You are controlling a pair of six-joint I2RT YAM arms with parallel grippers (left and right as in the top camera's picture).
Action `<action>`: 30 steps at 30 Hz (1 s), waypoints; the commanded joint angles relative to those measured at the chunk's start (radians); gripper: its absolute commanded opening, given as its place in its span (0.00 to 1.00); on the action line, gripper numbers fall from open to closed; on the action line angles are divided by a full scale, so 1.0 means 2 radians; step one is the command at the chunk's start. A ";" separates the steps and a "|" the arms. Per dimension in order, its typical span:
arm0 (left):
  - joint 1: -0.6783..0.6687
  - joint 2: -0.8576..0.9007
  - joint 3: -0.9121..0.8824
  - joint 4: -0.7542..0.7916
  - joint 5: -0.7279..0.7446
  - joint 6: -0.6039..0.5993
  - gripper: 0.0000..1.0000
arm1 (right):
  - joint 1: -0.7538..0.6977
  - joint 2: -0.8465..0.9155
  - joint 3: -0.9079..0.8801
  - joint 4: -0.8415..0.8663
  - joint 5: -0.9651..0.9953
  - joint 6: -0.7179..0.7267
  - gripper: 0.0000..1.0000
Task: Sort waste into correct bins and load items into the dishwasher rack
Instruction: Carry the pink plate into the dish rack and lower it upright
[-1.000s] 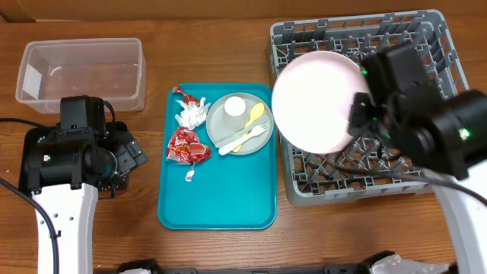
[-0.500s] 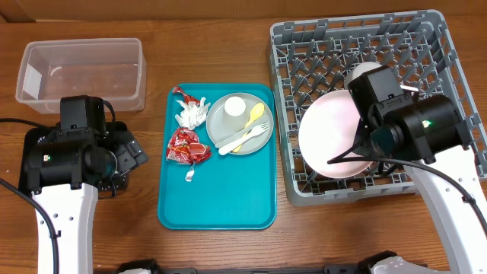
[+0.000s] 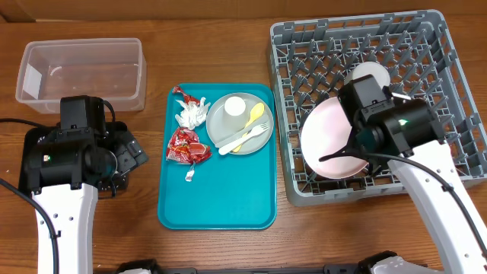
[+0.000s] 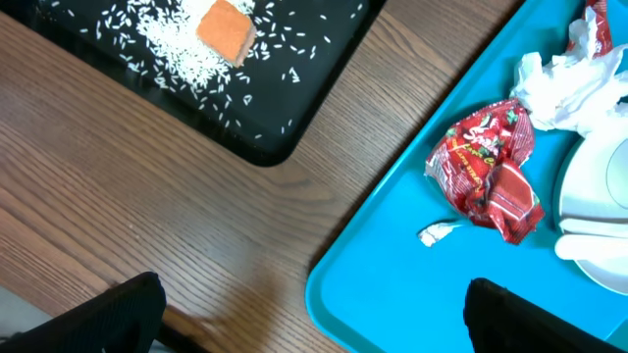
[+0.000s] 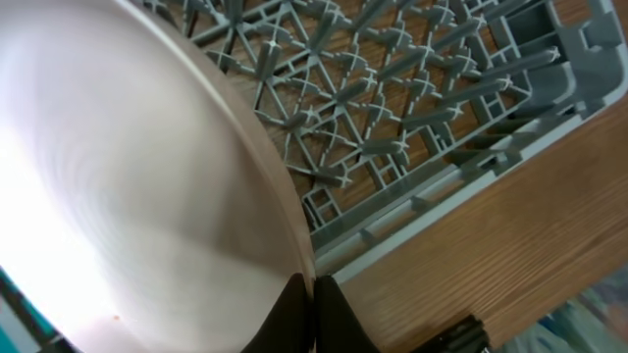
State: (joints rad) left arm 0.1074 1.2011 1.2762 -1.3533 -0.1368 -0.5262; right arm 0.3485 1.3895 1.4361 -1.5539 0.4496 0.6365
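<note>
**A:** Overhead first. What changed?

**B:** A second ago the white plate (image 3: 329, 144) was held high over the left edge of the rack (image 3: 426, 23), face to the camera. Now it stands tilted among the front-left pegs, just below the bowl (image 3: 369, 74). The right gripper (image 3: 356, 146) has gone down with it. The grey plate (image 3: 228, 125), wrapper (image 3: 185, 146) and napkin (image 3: 192, 113) are unmoved on the teal tray (image 3: 217, 205).

**A:** Meaning?

**B:** In my judgement the plate is all but loaded; only the release remains.

**A:** Left wrist?

**B:** The left gripper (image 4: 314, 314) is spread fully wide and empty, over bare table beside the teal tray. Rice (image 4: 186, 59) and the cube (image 4: 226, 29) lie in the black tray (image 4: 265, 132). Overhead shows that arm has not shifted.

**A:** Right wrist?

**B:** The fingers are pinched tight on the plate's rim, close to the rack's front wall. The plate is not yet let go.
</note>
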 commanded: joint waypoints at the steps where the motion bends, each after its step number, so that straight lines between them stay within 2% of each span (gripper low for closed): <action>1: 0.002 0.002 0.004 0.002 0.013 -0.014 1.00 | 0.000 -0.006 -0.015 0.013 0.002 0.012 0.04; 13: 0.002 0.002 0.004 0.002 0.013 -0.014 1.00 | 0.039 -0.005 -0.015 0.014 0.002 0.016 0.04; 16: 0.002 0.002 0.004 0.002 0.013 -0.014 1.00 | 0.048 -0.003 -0.019 0.011 0.007 0.036 0.04; 30: 0.002 0.002 0.004 0.002 0.013 -0.014 1.00 | 0.048 0.008 -0.040 0.010 0.046 0.049 0.04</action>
State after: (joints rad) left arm 0.1074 1.2011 1.2762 -1.3533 -0.1188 -0.5262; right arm 0.4412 1.4055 1.3582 -1.5356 0.4992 0.7151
